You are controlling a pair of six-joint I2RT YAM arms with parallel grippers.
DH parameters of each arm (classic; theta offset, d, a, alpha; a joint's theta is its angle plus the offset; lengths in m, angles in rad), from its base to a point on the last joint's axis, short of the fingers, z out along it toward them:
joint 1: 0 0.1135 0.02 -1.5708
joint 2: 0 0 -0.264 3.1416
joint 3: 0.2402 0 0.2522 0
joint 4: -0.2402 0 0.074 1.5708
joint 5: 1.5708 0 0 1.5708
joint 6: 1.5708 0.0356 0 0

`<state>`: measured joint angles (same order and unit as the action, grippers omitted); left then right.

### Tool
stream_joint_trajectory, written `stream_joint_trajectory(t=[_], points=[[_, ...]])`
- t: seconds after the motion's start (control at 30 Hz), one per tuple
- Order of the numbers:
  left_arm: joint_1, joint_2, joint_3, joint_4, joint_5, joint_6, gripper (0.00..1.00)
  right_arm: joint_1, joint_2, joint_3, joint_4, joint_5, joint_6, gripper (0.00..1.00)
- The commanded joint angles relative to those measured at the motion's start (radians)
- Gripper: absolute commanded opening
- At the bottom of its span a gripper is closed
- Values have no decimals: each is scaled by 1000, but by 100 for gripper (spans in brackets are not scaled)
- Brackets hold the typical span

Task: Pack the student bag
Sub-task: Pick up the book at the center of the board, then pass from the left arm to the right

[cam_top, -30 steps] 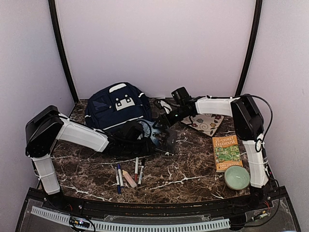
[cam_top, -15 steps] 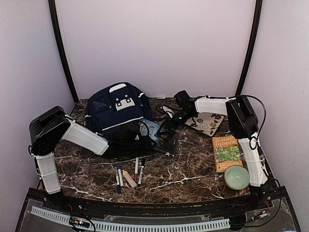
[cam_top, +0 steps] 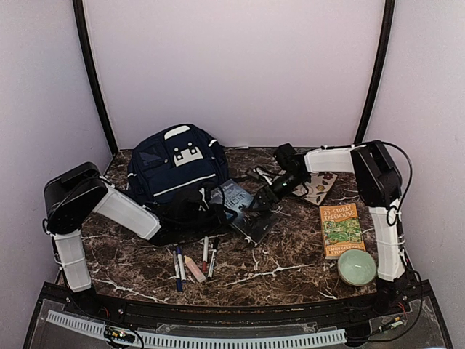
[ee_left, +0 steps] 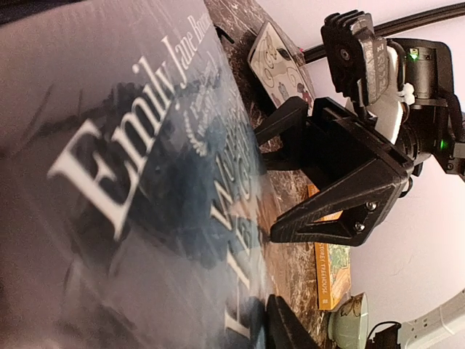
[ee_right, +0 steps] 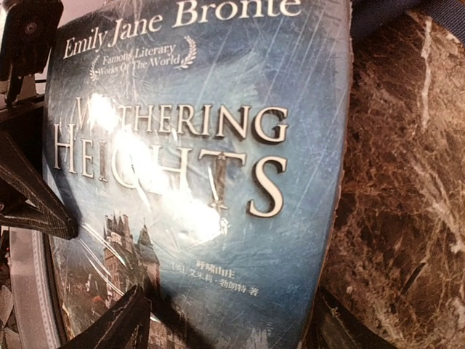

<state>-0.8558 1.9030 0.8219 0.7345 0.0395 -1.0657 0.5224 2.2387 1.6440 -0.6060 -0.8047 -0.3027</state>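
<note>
The navy student bag (cam_top: 174,163) stands at the back left, a white patch near its top. A blue "Wuthering Heights" book (cam_top: 236,195) lies tilted at the bag's front right; it fills the left wrist view (ee_left: 131,182) and the right wrist view (ee_right: 203,160). My left gripper (cam_top: 218,205) is at the book's bag-side edge. One of its fingers (ee_left: 287,327) rests on the cover and the other is hidden under the book. My right gripper (cam_top: 264,198) is open, its fingers (ee_right: 112,327) spread wide across the book's near end, not clamping it.
An orange book (cam_top: 341,229) and a green bowl (cam_top: 357,266) sit at the front right. Several pens and markers (cam_top: 193,263) lie in front of the bag. A patterned pouch (cam_top: 318,186) lies behind the right gripper. The lower part of the blue book's cover is dark.
My right gripper has drawn back to the right, away from the bag. The blue book now shows more fully beside the bag. The left arm has shifted slightly.
</note>
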Motion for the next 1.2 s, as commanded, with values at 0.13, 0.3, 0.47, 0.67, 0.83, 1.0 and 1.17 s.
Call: stream_joint_trajectory(t=[0.13, 0.3, 0.47, 0.67, 0.83, 1.0, 1.17], points=[[8, -132, -59, 201, 2, 55, 10, 39, -129, -78, -117, -135, -17, 71], [1, -230, -79, 194, 47, 148, 0, -7, -247, -117, -167, -121, -52, 72], [6, -354, -56, 86, 99, 287, 0, -57, -422, -169, -86, -26, -13, 76], [50, -468, -36, 15, 156, 356, 0, -103, -532, -160, 22, 15, 85, 100], [93, -531, 13, -24, 245, 417, 0, -131, -536, -145, 71, -146, 130, 100], [123, -546, 67, -23, 354, 431, 0, -129, -487, -106, 91, -306, 187, 92], [148, -538, 60, 65, 402, 376, 0, -81, -473, -152, 182, -368, 259, 88]])
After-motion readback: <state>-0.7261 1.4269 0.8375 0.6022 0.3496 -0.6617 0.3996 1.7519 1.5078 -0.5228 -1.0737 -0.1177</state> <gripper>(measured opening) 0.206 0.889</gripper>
